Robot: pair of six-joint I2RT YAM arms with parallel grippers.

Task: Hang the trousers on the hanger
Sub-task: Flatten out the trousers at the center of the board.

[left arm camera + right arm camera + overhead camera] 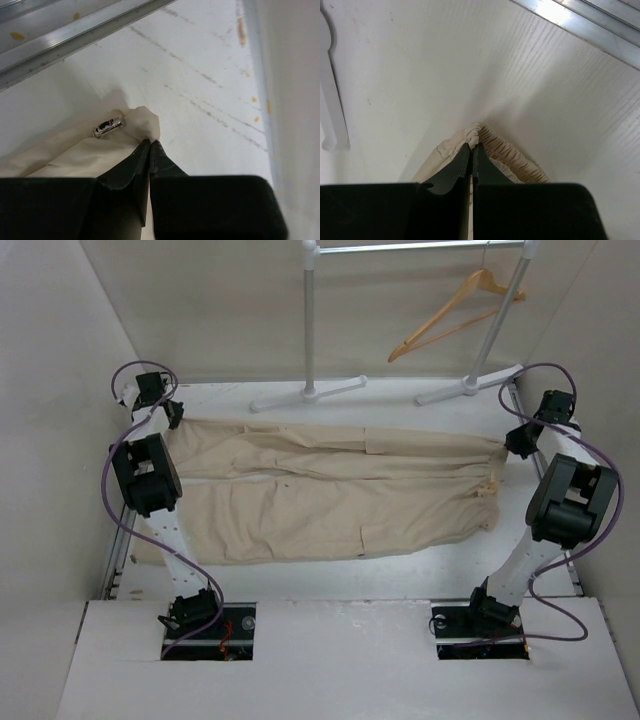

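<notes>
Little completed. Found left gripper (150, 142) pinched shut on far left corner of trousers (330, 500), right gripper (472, 145) pinched shut on gathered far right corner. Found trousers flat on table (400, 570), well apart from hanger (455, 315) on rack (310, 330). Remaining, by judgement: lift, carry, drape over bar.

You have one pair of trousers (330, 490) with two legs, one wooden hanger (455, 312), and one white clothes rack (310, 330) with two posts and two feet. You have two arms, the left arm (148, 475) and the right arm (572, 498), carrying one gripper each: the left gripper (150, 142) and the right gripper (472, 146). You see one small metal toggle (107, 126) on the cloth.
</notes>
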